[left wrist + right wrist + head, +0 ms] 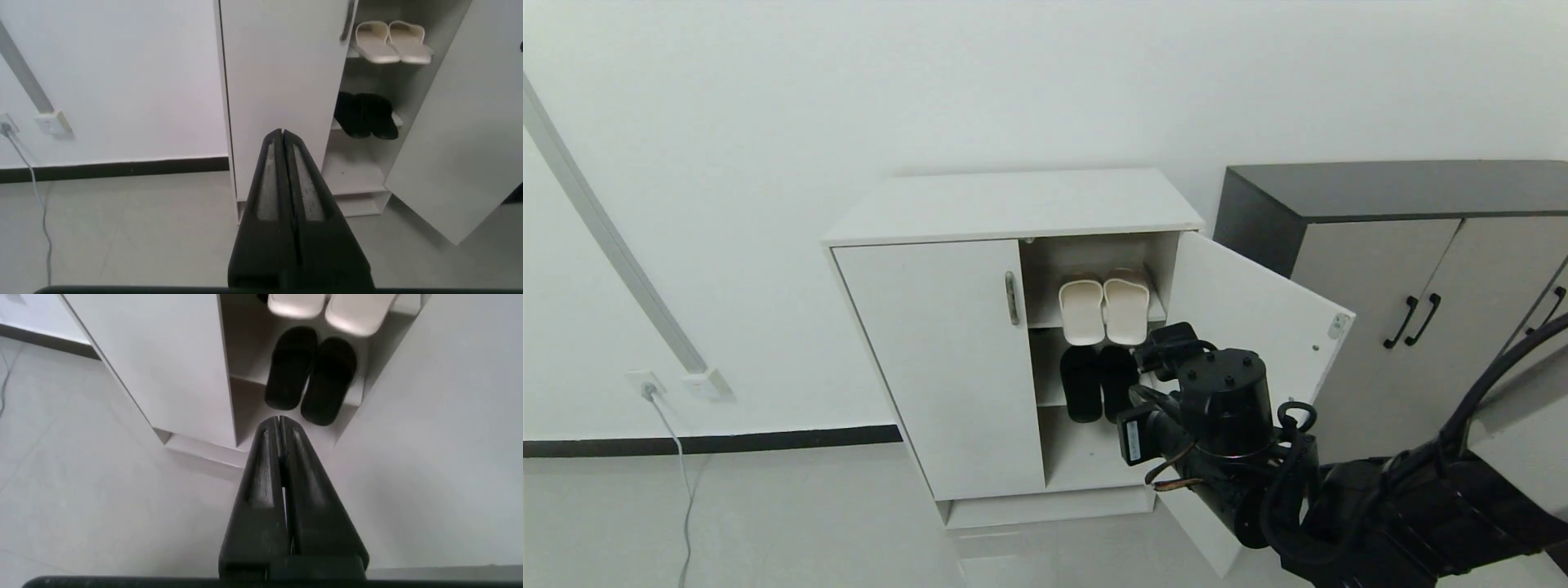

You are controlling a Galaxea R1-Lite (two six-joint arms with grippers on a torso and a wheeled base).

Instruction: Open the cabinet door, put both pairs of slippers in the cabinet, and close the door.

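One cabinet [1013,204], door [1250,318] open, stands on pale floor [768,523] by wall [768,163].

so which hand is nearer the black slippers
Right. The right hand is close in front of the black slippers, by the open doorway; the left hand is farther back from the cabinet.

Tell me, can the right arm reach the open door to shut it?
Probably yes: the right gripper hangs right beside the open door, with nothing between them, and the slippers lie clear inside.
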